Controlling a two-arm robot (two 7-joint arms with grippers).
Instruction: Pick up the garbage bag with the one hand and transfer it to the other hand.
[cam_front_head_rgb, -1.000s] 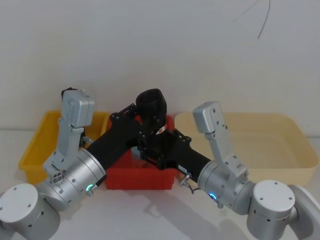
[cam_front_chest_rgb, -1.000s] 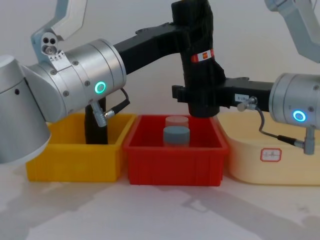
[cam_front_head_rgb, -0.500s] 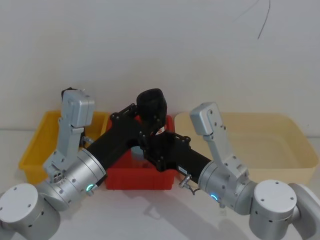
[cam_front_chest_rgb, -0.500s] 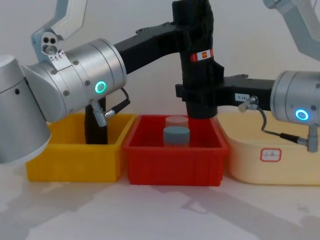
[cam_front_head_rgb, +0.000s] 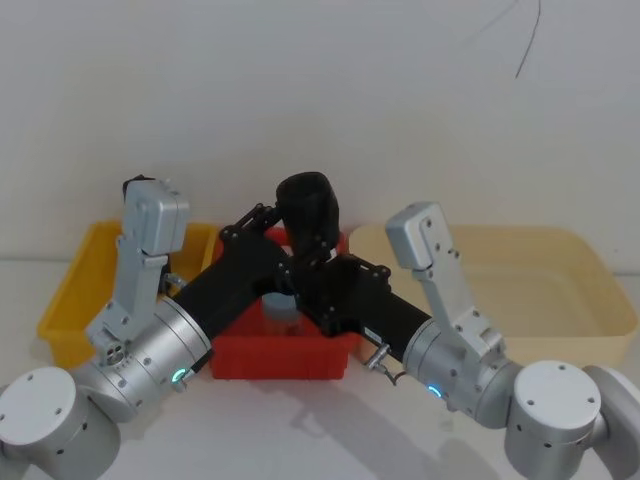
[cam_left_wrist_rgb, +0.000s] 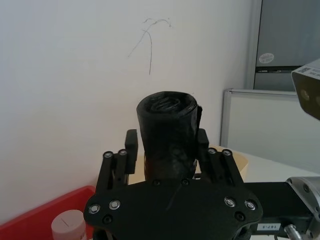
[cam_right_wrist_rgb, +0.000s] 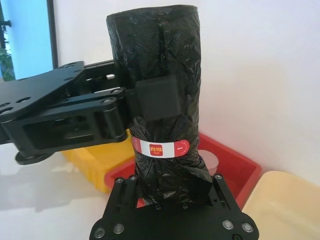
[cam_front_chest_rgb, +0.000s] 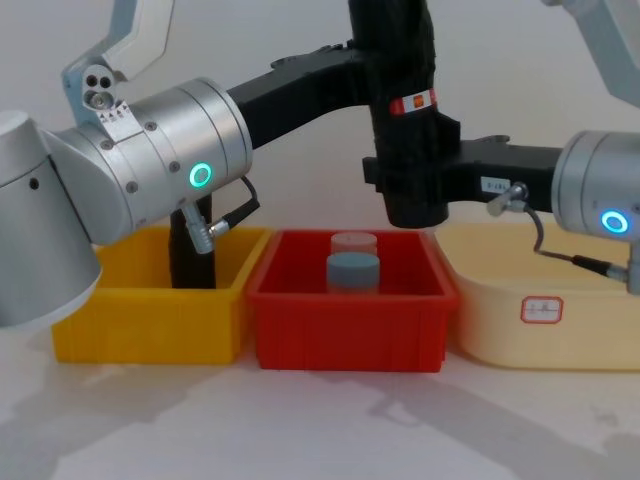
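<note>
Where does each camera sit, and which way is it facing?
Head view: high up, looking forward and down at the black garbage-bag roll with red-and-white sticker; left end effector is letting go of it and right end effector grips it.
Chest view: low, looking across the table; both end effectors reach in from the sides.
Left wrist view: behind the left end effector, facing the white wall.
Right wrist view: behind the right end effector, looking at the side of the roll.
Shared: head and chest both show the roll upright above the red plastic bin.

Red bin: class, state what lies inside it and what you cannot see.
Two jars stand inside the red bin: a blue-grey-lidded jar in front, a pale jar behind. The front wall hides their lower parts and the floor.
</note>
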